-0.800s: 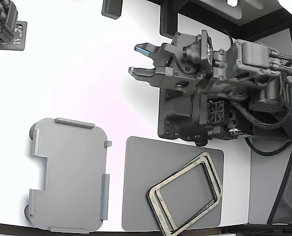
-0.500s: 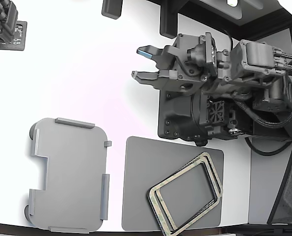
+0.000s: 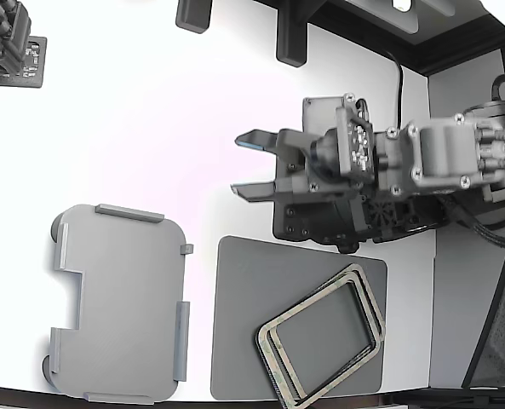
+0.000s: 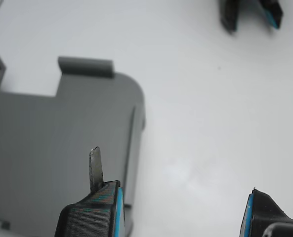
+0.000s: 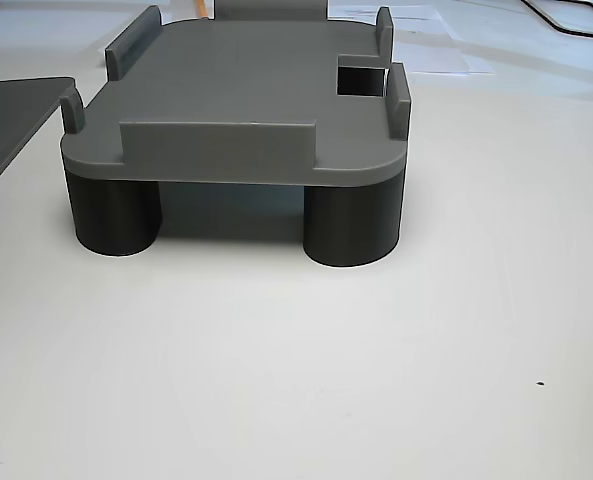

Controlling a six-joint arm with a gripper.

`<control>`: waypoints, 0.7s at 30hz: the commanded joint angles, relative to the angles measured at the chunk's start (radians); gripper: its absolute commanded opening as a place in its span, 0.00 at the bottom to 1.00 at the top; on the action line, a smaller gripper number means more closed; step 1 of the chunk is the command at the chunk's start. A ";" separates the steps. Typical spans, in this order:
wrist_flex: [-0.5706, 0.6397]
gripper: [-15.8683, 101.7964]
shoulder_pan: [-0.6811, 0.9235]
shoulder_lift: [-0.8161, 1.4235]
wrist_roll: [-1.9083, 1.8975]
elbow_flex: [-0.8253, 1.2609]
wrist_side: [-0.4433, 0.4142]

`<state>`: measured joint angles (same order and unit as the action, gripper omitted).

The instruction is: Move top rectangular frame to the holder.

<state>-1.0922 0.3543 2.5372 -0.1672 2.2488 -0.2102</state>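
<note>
Two tan, green-speckled rectangular frames lie stacked and slightly offset on a dark grey flat mat [image 3: 243, 290] at the exterior view's lower right; the top rectangular frame [image 3: 306, 301] lies skewed on the one beneath. The holder [image 3: 120, 302], a light grey tray with raised tabs and a stepped notch, sits at the lower left and is empty. It also shows in the wrist view [image 4: 47, 148] and, standing on round legs, in the other view [image 5: 246, 100]. My gripper [image 3: 238, 165] is open and empty above the white table, above the mat's upper edge in the picture, with its blue-padded fingers pointing toward the exterior view's left. In the wrist view my gripper [image 4: 181, 197] hovers beside the holder's corner.
A black base block [image 3: 307, 223] sits under my arm next to the mat. A second arm [image 3: 1, 47] rests at the exterior view's upper left, and its gripper [image 4: 250, 12] shows in the wrist view. Two dark posts [image 3: 290, 38] stand at the table's far edge.
My gripper has moved down in the exterior view, closer to the mat, and levelled out. It stays open and empty. The frames and the holder have not moved.
</note>
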 commanded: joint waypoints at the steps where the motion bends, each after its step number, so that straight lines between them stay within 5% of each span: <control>1: -0.156 0.98 0.212 -0.146 -0.123 -0.152 -0.049; 8: -0.270 0.98 0.525 -0.255 -0.422 -0.163 -0.095; 21: -0.413 0.98 0.833 -0.557 -0.741 -0.325 0.018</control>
<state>-1.5079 1.1658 1.9804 -0.8851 1.9558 -0.2086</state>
